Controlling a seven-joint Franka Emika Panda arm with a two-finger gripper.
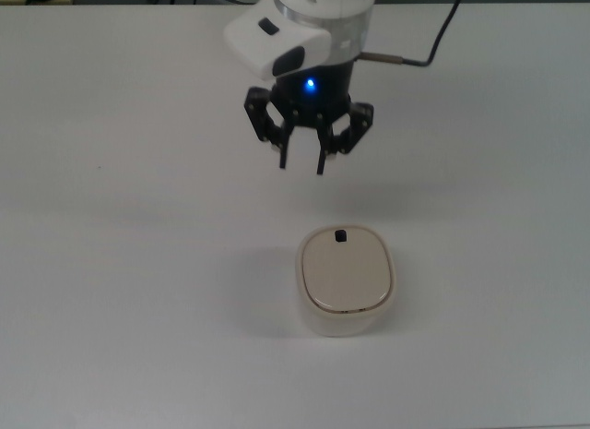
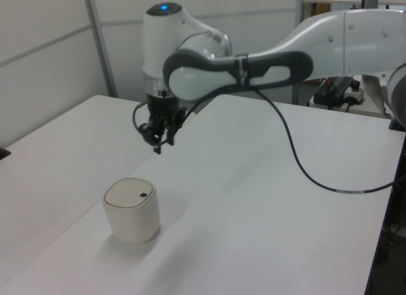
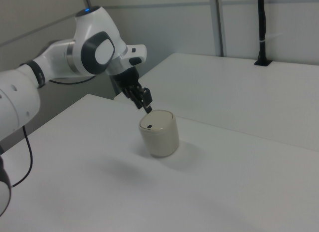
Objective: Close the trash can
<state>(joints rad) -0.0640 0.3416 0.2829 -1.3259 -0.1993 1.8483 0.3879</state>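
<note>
The trash can [image 1: 346, 283] is a small cream bin standing on the white table, also in the left view [image 2: 131, 210] and the right view [image 3: 159, 134]. Its lid lies flat on the rim, and the black tab [image 1: 341, 235] sits at the lid's far edge in the top view. My gripper [image 1: 301, 164] hangs in the air above the table, apart from the bin, toward the top view's upper left of it. Its two black fingers point down with a gap between them and nothing in it. The left view shows the gripper [image 2: 162, 144] well above the bin.
A black cable [image 2: 304, 174] runs from my arm and drapes over the white table [image 1: 111, 263]. A black post [image 3: 260, 27] stands on the far table in the right view. The table's right edge [image 2: 380, 244] shows in the left view.
</note>
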